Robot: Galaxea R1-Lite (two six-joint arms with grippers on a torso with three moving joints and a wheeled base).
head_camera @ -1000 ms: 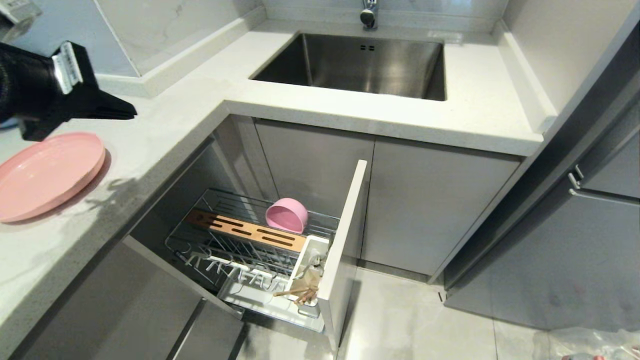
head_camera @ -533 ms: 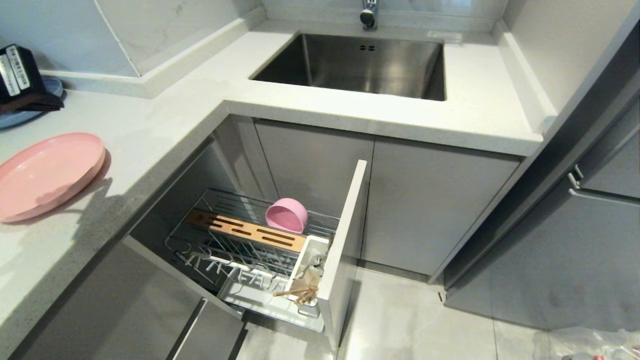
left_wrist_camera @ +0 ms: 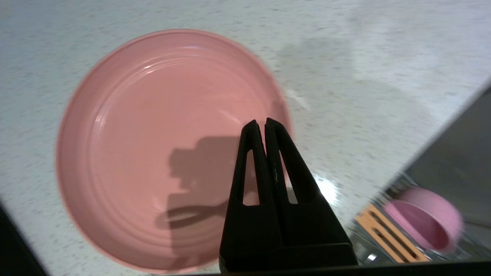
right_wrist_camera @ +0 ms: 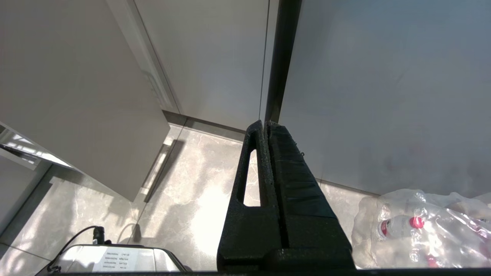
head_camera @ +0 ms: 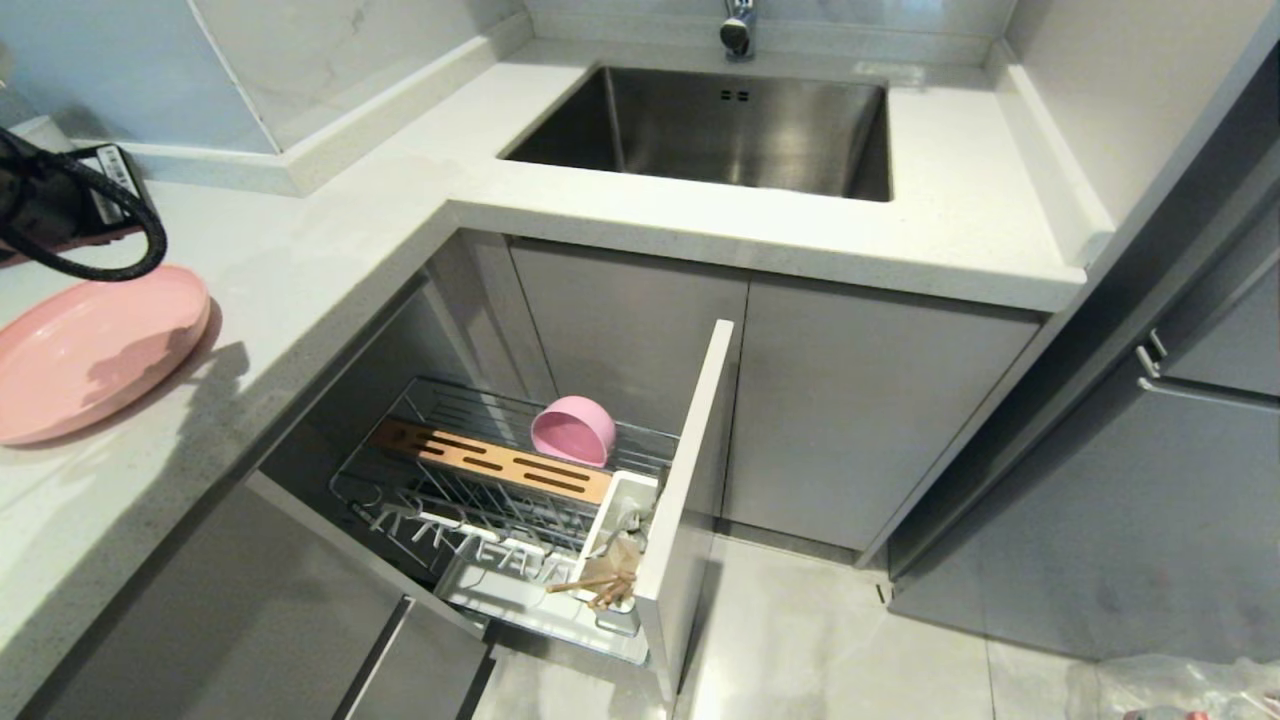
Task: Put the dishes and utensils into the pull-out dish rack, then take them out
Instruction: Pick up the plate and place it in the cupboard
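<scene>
Hovering over pink plate (left_wrist_camera: 153, 145) (label unreadable): left gripper (left_wrist_camera: 264, 123).

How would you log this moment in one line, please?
left gripper: shut, above round pink plate | pink bowl: in chrome wire rack

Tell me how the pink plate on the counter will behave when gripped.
The pink plate looks rigid, so it should lift without flexing. Its glossy surface may slip between fingers. Lying flat on the counter, its low rim probably offers little to pinch.
</scene>
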